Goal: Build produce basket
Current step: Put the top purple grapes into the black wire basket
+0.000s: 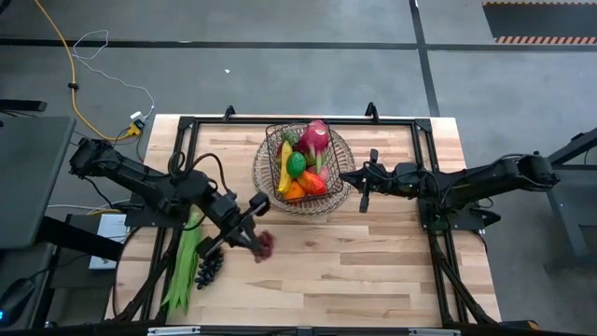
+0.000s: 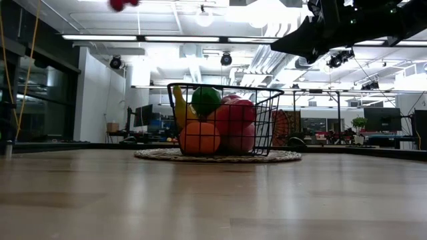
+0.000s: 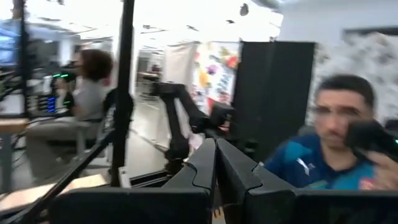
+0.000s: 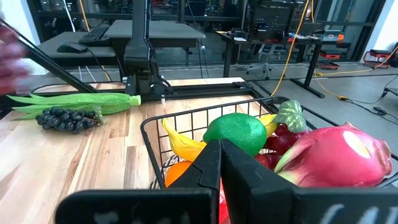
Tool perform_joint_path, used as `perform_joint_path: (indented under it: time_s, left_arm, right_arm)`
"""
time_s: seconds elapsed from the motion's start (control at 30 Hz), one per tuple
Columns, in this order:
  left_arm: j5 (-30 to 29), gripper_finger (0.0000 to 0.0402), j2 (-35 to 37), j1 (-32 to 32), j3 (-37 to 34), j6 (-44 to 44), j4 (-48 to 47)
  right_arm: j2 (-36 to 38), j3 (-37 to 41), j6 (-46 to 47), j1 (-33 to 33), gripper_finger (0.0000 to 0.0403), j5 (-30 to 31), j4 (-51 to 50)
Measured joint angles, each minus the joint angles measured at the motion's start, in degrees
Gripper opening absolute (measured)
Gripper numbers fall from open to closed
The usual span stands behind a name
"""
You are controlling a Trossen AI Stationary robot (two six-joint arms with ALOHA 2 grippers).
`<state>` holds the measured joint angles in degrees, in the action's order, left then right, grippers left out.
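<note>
**Left gripper holds purple grapes above the table; basket already part filled**

Seen from above, a wooden table point(image 1: 373, 271) carries a dark wire basket point(image 1: 272, 154) standing on a round woven tray point(image 1: 264, 191), near the 12 o'clock edge at the table's middle. Inside the basket lie a pink dragon fruit point(image 1: 316, 136), a green pear point(image 1: 296, 164), a yellow banana point(image 1: 282, 173) along the side nearest 9 o'clock, an orange point(image 1: 293, 191) and a red piece toward 4 o'clock that cannot be named for certain.

The left gripper point(image 1: 254, 242) hangs over the table at about 7 o'clock from the basket, well apart from it. Its fingers are closed on a small purple grape bunch point(image 1: 265, 245). In the level view this bunch point(image 2: 124, 4) sits at the very top, high above the tabletop.

Long green beans point(image 1: 184, 261) lie on the table at the 9 o'clock side, running toward 6 o'clock. A dark grape bunch point(image 1: 208, 269) rests just beside them.

The right gripper point(image 1: 367, 179) hovers just beside the basket at its 3 o'clock side, empty, with its fingers shut.

The left wrist view looks into the room, where two people sit: one point(image 3: 86, 87) by a desk, another point(image 3: 336, 143) close by in a blue shirt.
</note>
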<state>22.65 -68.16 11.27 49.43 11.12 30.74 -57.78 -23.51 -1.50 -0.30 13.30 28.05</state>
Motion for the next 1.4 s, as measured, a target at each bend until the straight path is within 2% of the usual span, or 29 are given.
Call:
perform_joint_path:
  time_s: [0.13, 0.53, 0.77, 0.9, 1.1, 1.4]
  left_arm:
    - [5.9, 0.0, 0.0, 0.0, 0.0, -2.8, 0.0]
    - [18.6, 0.0, 0.0, 0.0, 0.0, -7.3, 0.0]
    - [22.5, 0.0, 0.0, 0.0, 0.0, -7.9, 0.0]
    - [22.6, 0.0, 0.0, 0.0, 0.0, -7.9, 0.0]
    - [21.0, 0.0, 0.0, -0.7, 0.0, -8.4, 0.0]
    - [-2.7, 0.0, 0.0, -1.2, 0.0, -10.9, -1.4]
  right_arm:
    - [0.0, 0.0, 0.0, 0.0, 0.0, 0.0, 0.0]
    - [0.0, 0.0, 0.0, 0.0, 0.0, 0.0, 0.0]
    - [0.0, 0.0, 0.0, 0.0, 0.0, 0.0, 0.0]
    - [0.0, 0.0, 0.0, 0.0, 0.0, 0.0, 0.0]
    - [0.0, 0.0, 0.0, 0.0, 0.0, 0.0, 0.0]
    - [0.0, 0.0, 0.0, 0.0, 0.0, 0.0, 0.0]
